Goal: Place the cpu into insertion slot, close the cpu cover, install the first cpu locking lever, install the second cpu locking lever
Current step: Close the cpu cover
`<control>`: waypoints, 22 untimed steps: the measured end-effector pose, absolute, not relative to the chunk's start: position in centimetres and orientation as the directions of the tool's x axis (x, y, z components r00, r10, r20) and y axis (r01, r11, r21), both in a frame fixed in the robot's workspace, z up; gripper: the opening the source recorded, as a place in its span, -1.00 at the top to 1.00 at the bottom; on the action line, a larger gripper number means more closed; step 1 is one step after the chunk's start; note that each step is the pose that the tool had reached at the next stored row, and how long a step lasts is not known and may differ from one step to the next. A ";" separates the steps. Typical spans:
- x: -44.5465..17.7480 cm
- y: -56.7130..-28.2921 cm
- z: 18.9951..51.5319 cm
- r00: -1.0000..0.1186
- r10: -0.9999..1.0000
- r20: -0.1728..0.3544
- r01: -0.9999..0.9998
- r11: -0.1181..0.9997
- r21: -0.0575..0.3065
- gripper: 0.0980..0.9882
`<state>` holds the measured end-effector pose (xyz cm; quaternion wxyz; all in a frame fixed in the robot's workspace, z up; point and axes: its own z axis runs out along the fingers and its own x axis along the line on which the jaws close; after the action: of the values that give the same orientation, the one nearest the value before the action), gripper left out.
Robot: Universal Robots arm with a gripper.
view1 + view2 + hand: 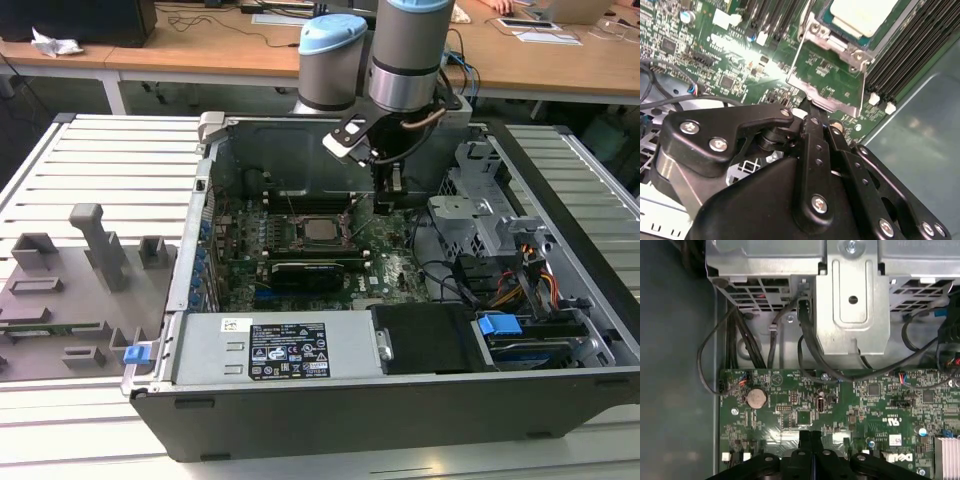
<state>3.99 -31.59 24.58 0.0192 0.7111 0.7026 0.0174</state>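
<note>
1. Inside the open grey metal computer case (pixel 400 420), toward its far wall, the small square cpu with a pale silvery top (pixel 860 15) sits seated in the dark, metal-rimmed insertion slot (pixel 837 42).
2. The thin silvery frame-shaped cpu cover (pixel 830 102) stands swung open, leaving the chip bare.
3. The black gripper (pixel 811 111), its fingers drawn together, meets the cover's free edge, a spot suited to working that plate. It does not pinch the edge.

cpu (pixel 860 15) partly, perhaps mostly, past edge
</note>
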 end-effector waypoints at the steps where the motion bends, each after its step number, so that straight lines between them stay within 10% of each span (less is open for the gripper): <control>1: 3.7 -31.6 24.6 0.012 1.000 -0.002 0.999 -0.012 0.052 0.98; 22: -0.9 -31.6 23.7 0.012 1.000 -0.002 0.999 -0.012 0.052 0.98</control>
<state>-0.88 -31.59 23.72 0.0192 0.7111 0.7026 0.0174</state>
